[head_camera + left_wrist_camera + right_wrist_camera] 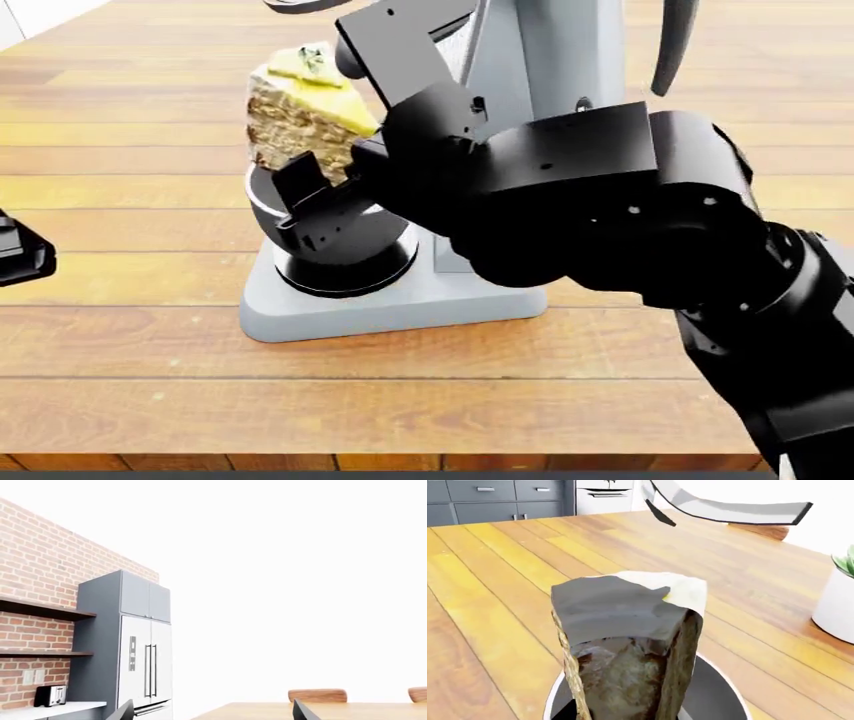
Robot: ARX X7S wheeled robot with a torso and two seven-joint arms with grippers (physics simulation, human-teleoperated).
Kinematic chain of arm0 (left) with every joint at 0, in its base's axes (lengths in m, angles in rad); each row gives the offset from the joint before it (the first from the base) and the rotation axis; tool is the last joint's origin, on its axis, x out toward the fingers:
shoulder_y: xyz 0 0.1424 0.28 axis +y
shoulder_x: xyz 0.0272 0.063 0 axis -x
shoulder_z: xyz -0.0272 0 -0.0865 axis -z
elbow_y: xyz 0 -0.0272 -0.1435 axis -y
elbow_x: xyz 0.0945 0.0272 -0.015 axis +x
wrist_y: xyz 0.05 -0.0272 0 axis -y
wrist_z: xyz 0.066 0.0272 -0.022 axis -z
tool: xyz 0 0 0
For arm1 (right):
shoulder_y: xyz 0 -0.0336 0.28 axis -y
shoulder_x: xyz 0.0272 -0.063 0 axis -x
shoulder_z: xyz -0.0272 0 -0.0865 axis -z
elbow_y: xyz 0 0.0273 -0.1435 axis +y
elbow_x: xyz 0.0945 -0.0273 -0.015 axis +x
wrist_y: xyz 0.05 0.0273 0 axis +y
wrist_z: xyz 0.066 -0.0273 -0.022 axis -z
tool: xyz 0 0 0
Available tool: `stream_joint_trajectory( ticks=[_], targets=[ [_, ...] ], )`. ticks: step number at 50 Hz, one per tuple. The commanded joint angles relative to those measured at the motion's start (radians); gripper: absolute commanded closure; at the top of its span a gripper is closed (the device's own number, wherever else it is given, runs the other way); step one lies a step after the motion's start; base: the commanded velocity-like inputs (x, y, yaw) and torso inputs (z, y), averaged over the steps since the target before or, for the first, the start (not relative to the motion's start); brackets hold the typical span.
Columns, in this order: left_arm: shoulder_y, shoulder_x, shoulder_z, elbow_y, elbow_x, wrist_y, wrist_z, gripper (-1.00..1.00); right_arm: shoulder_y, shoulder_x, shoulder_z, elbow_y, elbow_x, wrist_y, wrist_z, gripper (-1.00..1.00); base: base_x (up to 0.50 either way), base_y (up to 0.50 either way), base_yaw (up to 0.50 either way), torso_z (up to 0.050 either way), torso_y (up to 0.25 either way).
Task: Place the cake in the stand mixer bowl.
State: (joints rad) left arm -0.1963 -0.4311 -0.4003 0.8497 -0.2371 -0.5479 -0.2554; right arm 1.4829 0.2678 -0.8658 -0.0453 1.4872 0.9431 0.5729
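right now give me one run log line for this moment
stage: cake over bowl | right tool: shut on cake | cake: above stand mixer bowl, not yet released | left tool: away, idle

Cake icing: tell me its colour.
Yellow icing tops the cake; the head view shows it best.

mixer head (561,40) close behind stand mixer bowl (274,200) — wooden table (134,330) around open

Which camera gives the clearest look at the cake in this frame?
The head view: the cake shows its yellow icing, garnish and crumbly side, held by the right gripper above the stand mixer bowl. The right wrist view shows it close but dark and shadowed. The left wrist view misses it.
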Motion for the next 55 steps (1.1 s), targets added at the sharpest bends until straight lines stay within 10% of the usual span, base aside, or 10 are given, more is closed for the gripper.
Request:
stream_joint_trajectory(
  ticks=[1,55],
  targets=[
    [0.005,-0.002,-0.005,-0.001,-0.003,0.003,-0.001,-1.0,0.004,-0.064,-0.038,0.081,-0.073,-0.025,-0.044,1.0,0.0,0.0,0.0,0.0,0.0],
    [0.009,-0.012,-0.006,-0.001,-0.014,0.003,-0.015,-1.0,0.004,-0.092,-0.092,0.159,-0.182,-0.101,-0.058,1.0,0.01,0.0,0.01,0.0,0.0]
  ],
)
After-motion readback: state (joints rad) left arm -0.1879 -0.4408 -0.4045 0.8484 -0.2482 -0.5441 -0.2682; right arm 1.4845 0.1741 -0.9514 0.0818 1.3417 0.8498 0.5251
